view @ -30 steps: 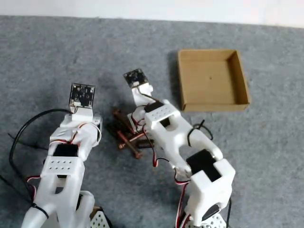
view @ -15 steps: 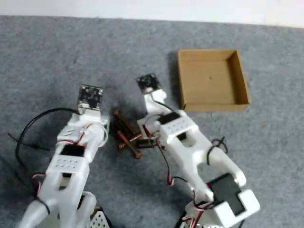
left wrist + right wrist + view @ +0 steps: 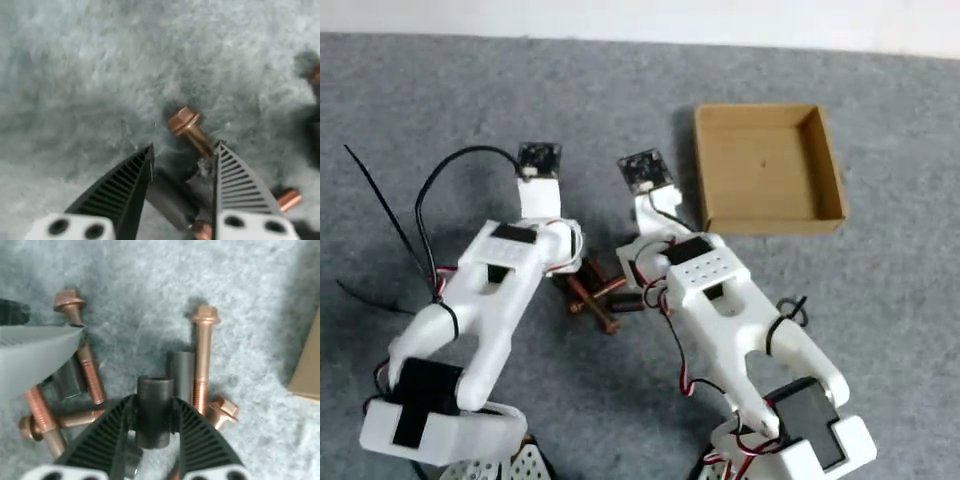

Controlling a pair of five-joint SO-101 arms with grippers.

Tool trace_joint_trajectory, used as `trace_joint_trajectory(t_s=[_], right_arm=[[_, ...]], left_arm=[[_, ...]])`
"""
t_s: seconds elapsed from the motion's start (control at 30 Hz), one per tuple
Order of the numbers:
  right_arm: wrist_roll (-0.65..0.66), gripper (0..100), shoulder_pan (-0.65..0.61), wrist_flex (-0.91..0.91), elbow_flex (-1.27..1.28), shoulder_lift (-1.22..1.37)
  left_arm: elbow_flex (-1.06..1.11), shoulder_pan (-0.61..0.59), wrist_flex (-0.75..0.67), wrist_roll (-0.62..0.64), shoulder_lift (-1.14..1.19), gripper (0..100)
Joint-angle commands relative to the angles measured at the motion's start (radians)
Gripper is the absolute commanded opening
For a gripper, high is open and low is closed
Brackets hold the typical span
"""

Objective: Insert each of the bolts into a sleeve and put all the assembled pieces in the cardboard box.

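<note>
Grey carpet [image 3: 420, 100], cardboard box [image 3: 770, 225] apart from bolts [image 3: 592, 296]

Copper bolts [image 3: 592, 290] between left arm [image 3: 485, 290] and right arm [image 3: 725, 300], cardboard box [image 3: 768, 225] nearby

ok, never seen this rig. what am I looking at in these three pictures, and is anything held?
Two small white robot arms stand side by side on a grey mat. The high view looks down from a fixed camera. Each wrist view comes from a camera on one arm, looking past its gripper. Between the arms lie copper bolts and dark sleeves; a cardboard box sits beyond. The left gripper is open above one bolt. The right gripper is shut on a sleeve.
</note>
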Motion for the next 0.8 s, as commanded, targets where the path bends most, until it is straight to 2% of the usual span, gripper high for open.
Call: trace_joint_trajectory(t_s=[0.0,0.2,0.33,0.43,0.63,0.77], right_arm=[[0.018,0.4,0.015,-0.024,-0.013,-0.051],[0.018,0.4,0.015,-0.024,-0.013,-0.051],[0.018,0.4,0.016,-0.024,-0.013,-0.051],[0.018,0.4,0.016,-0.024,-0.013,-0.051],[0.018,0.4,0.016,-0.071,-0.008,-0.050],[0.018,0.4,0.016,-0.073,-0.008,-0.050]], left_arm=[[-0.054,0.039,0.012,0.109,0.001,19],[-0.019,0.176,-0.031,0.120,0.004,19],[0.061,0.160,-0.207,0.130,0.004,19],[0.097,0.136,-0.279,0.210,0.004,19],[0.093,0.102,-0.275,0.239,0.004,20],[0.056,0.105,-0.167,0.242,0.004,20]])
